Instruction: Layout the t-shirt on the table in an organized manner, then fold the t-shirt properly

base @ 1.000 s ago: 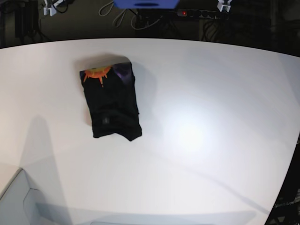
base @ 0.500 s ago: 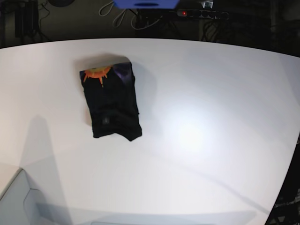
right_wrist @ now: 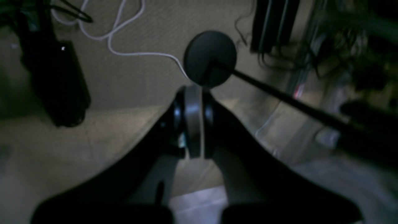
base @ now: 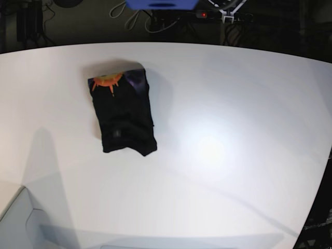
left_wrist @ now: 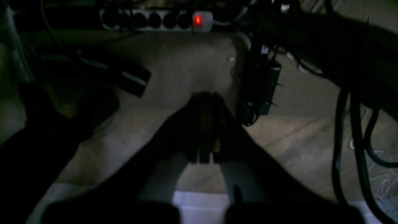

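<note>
The black t-shirt (base: 124,116) lies folded into a compact rectangle on the left-centre of the white table (base: 233,129). Its orange print (base: 108,81) shows at the far edge. Both arms are off the table, behind its far edge. My left gripper (left_wrist: 205,130) is shut and empty, over the dark floor. My right gripper (right_wrist: 192,121) is shut and empty, also over the floor. A small white part of the left arm (base: 228,13) shows at the top of the base view. The shirt is in neither wrist view.
A power strip with a red light (left_wrist: 198,20) lies on the floor behind the table and also shows in the base view (base: 203,14). A white cable (right_wrist: 124,51), a black round disc (right_wrist: 210,57) and dark cables lie there. A grey box (base: 15,223) sits at the table's near-left corner.
The white arm part at the top left has left the base view. The one at the top right has shifted left and slightly down. The shirt has not moved.
</note>
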Controlling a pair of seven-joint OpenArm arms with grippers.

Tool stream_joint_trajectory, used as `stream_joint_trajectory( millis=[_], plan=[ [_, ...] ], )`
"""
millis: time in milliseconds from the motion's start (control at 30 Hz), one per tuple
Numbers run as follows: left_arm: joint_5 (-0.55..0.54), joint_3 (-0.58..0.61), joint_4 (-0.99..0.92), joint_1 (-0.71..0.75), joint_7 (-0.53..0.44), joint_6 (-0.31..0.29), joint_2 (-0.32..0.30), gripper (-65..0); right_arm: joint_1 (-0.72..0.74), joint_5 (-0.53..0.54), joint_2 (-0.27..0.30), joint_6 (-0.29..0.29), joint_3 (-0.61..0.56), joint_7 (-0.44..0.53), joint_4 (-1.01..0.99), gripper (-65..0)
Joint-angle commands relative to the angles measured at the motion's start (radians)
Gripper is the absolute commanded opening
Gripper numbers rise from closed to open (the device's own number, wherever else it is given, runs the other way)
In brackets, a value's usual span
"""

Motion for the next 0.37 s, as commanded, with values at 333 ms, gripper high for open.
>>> stream_joint_trajectory(
  millis=[333],
  plan=[
    [0.004, 0.002, -0.070, -0.070, -0.001, 0.000, 0.003, -64.9, 0.031, 0.010, 0.064, -0.028, -0.056, -0.031, -0.005, -65.0]
  ],
)
